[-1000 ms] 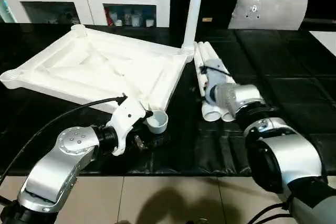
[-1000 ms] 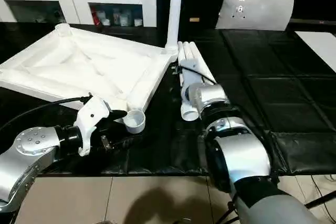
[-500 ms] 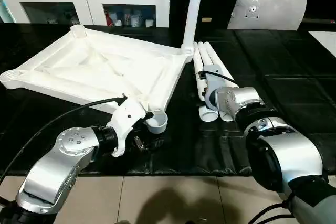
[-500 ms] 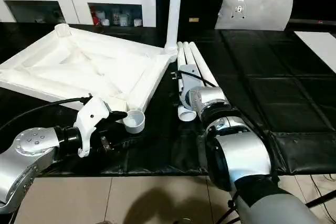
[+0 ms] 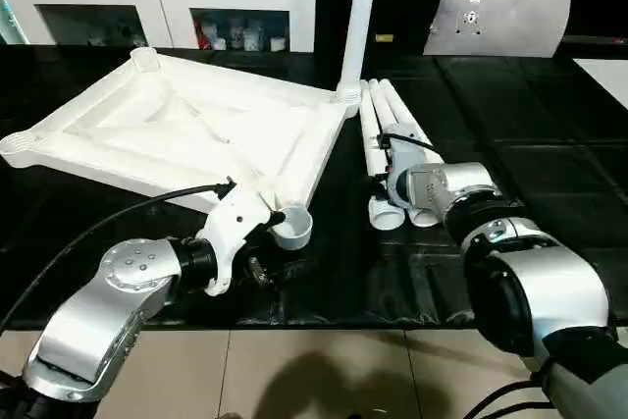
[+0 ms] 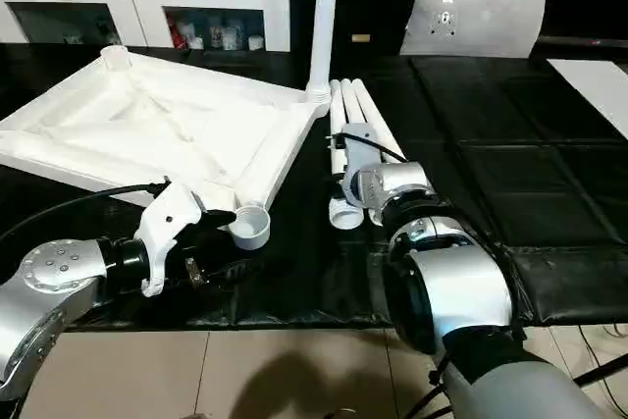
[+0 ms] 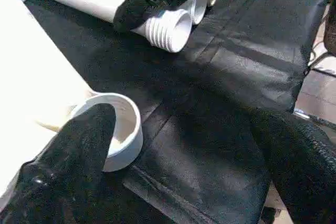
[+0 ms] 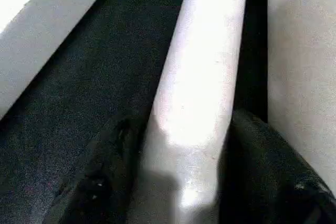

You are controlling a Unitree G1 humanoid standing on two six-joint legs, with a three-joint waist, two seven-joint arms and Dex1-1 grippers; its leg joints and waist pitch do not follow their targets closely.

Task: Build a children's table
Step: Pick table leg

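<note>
Black padded matting carries the upturned tabletop [image 5: 186, 134] at centre-left, one leg [image 5: 361, 17] already socketed upright, while the right gripper [image 8: 181, 182] clenches a loose leg [image 8: 202, 77] at centre-right, the left gripper [image 7: 173, 156] gaping beside the near corner socket [image 5: 291, 227]: next, lift and align.

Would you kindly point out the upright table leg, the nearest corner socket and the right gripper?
upright table leg [image 5: 359, 17], left eye view, mid shaft.
nearest corner socket [image 5: 292, 227], left eye view, round rim.
right gripper [image 8: 181, 145], right wrist view, between fingertips.
</note>
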